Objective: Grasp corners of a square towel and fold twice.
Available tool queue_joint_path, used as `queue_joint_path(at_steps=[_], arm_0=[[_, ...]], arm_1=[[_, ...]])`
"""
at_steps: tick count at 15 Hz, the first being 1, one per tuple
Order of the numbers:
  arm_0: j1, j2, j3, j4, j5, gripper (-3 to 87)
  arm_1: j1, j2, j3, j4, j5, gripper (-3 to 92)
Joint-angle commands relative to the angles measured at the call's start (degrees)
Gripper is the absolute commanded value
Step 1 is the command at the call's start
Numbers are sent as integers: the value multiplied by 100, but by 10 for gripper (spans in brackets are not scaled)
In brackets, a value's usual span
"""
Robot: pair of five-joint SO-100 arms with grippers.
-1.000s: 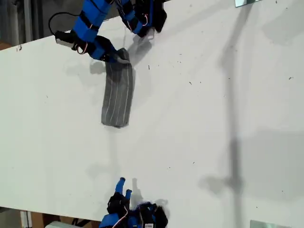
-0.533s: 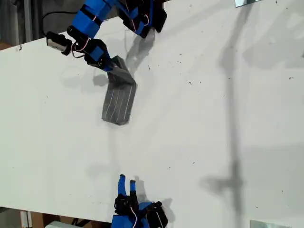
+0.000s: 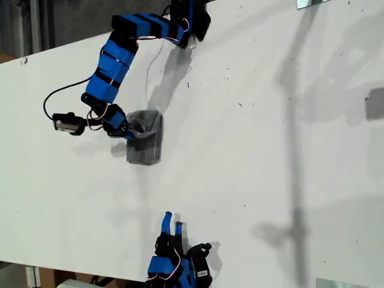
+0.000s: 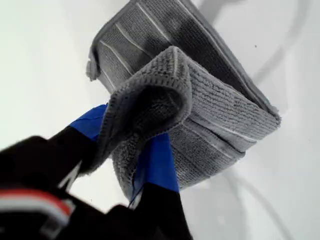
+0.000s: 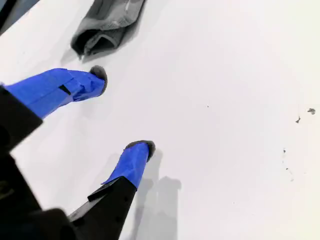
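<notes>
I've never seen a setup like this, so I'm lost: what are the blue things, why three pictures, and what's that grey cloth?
The blue things are two small robot arms on a white table. One picture looks down from above; the other two come from cameras on each arm's claw. My first gripper is shut on an edge of the grey striped towel, lifted over the rest, which lies folded. My second gripper is open and empty, near the exterior view's bottom edge, apart from the towel.

Lab: bare white table [image 3: 270, 150].
</notes>
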Motion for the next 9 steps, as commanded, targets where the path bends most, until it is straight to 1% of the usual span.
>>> queue_joint_path(at_steps=[1, 2, 4, 6, 9], arm_0=[[-114, 18, 35, -26, 70, 247], [-141, 18, 114, -88, 105, 247], [-149, 18, 290, -141, 18, 247], [-149, 18, 343, -167, -9, 247], [-202, 18, 431, -211, 79, 247]], arm_1=[[-167, 26, -404, -316, -141, 38], [-264, -9, -396, -483, -264, 123], [-457, 0, -396, -782, -519, 238], [-466, 132, -404, -940, -598, 316], [-255, 896, 272, -1099, -580, 379]])
